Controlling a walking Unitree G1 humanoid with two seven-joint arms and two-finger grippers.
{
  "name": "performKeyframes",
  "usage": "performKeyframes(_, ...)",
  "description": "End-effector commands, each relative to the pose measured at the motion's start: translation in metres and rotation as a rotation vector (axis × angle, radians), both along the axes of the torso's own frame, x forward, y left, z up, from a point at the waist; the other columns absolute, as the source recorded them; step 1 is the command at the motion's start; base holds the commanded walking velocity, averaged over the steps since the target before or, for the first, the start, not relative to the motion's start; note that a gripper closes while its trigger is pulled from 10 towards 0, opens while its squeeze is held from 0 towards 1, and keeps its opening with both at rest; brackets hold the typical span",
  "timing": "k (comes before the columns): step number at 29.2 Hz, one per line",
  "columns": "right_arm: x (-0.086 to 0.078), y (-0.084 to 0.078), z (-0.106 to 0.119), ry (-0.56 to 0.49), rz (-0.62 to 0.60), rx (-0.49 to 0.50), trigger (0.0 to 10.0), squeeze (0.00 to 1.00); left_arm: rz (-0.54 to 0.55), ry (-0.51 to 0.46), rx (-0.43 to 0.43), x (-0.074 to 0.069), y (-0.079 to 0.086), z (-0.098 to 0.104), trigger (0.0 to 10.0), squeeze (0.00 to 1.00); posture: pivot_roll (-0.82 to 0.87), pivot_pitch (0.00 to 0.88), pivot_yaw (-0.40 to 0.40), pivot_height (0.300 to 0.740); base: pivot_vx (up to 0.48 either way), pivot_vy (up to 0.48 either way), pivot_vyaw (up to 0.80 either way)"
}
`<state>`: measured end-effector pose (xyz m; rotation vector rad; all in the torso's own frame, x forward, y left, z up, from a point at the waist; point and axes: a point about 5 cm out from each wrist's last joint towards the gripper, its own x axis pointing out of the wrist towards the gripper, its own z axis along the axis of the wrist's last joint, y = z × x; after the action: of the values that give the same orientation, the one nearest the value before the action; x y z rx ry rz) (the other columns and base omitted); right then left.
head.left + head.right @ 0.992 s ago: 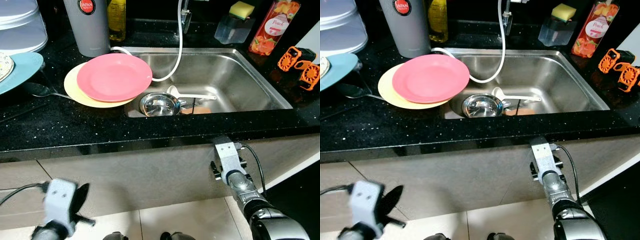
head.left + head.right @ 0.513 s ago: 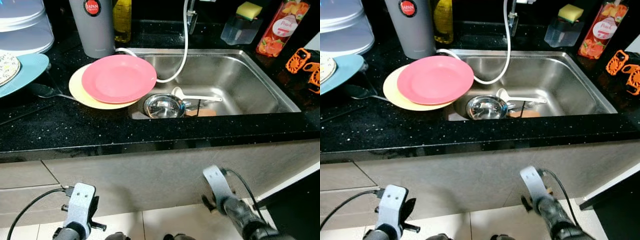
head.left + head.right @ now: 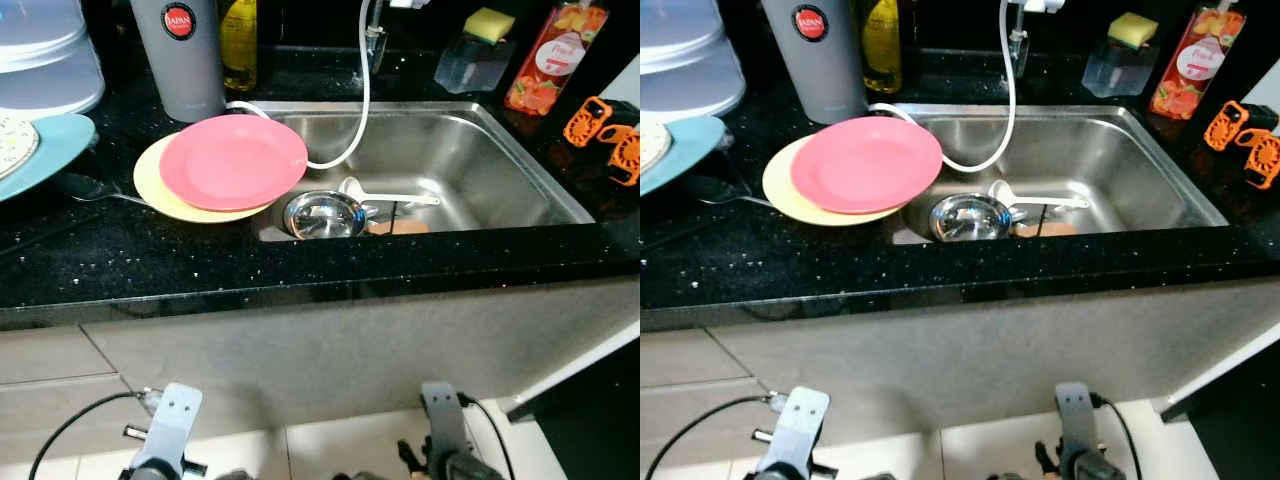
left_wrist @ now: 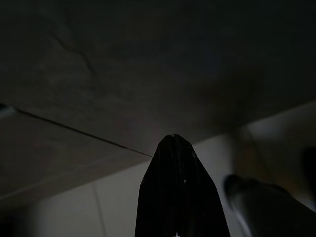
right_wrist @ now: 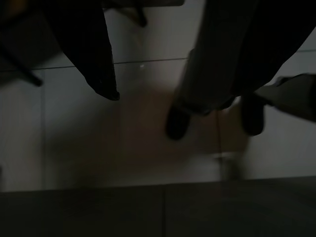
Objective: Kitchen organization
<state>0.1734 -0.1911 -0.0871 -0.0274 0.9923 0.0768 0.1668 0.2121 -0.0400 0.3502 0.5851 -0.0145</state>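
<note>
A pink plate (image 3: 233, 161) lies on a yellow plate (image 3: 160, 192) on the black counter, overhanging the left rim of the steel sink (image 3: 480, 150). In the sink sit a steel bowl (image 3: 322, 214) and a white ladle (image 3: 388, 196). Both arms hang low before the cabinet front, the left arm (image 3: 170, 430) and the right arm (image 3: 440, 435) near the floor. In the left wrist view my left gripper (image 4: 174, 139) is shut, with nothing held, pointing at cabinet and floor tiles. My right gripper (image 5: 158, 98) is open over the tiled floor.
A blue plate (image 3: 50, 150) and a spoon (image 3: 90, 187) lie at the left. A grey tumbler (image 3: 182, 55), a sponge holder (image 3: 468, 55), a peach bottle (image 3: 545, 60) and orange pieces (image 3: 605, 135) line the back and right. A white hose (image 3: 358, 100) hangs into the sink.
Both arms have sunk from just under the counter edge down toward the floor. The view has shifted slightly; the dishes have not moved.
</note>
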Motion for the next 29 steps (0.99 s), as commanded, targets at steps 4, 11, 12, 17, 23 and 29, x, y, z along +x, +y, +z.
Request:
performKeyframes(4, -0.022, 0.004, -0.009, 0.078, 0.059, 0.040, 10.0, 0.00, 0.016, 0.068, 0.018, 0.005, 0.003, -0.014, 10.0, 0.00, 0.08, 0.000, -0.057, 0.740, 0.000, 0.000, 0.00)
performKeyframes(11, -0.024, 0.007, -0.010, 0.073, 0.136, 0.056, 10.0, 0.00, 0.045, 0.171, -0.023, 0.001, -0.002, -0.029, 10.0, 0.00, 0.05, 0.000, -0.046, 0.740, 0.000, 0.000, 0.00)
performKeyframes(12, -0.025, 0.006, -0.010, 0.076, 0.144, 0.045, 10.0, 0.00, 0.033, 0.197, -0.024, -0.001, -0.005, -0.033, 10.0, 0.00, 0.04, 0.000, -0.045, 0.740, 0.000, 0.000, 0.00)
performKeyframes(17, -0.026, 0.003, -0.010, 0.093, 0.229, -0.036, 10.0, 0.00, -0.016, 0.264, -0.022, -0.008, -0.011, -0.041, 10.0, 0.00, 0.03, 0.000, -0.047, 0.740, 0.000, 0.000, 0.00)
performKeyframes(23, -0.021, 0.002, -0.008, 0.066, 0.236, -0.035, 10.0, 0.00, -0.008, 0.270, -0.024, -0.011, -0.010, -0.044, 10.0, 0.00, 0.04, 0.000, -0.044, 0.740, 0.000, 0.000, 0.00)
performKeyframes(29, -0.013, 0.006, -0.004, 0.026, 0.309, -0.039, 10.0, 0.00, 0.003, 0.279, -0.021, -0.012, -0.008, -0.046, 10.0, 0.00, 0.05, 0.000, -0.051, 0.740, 0.000, 0.000, 0.00)
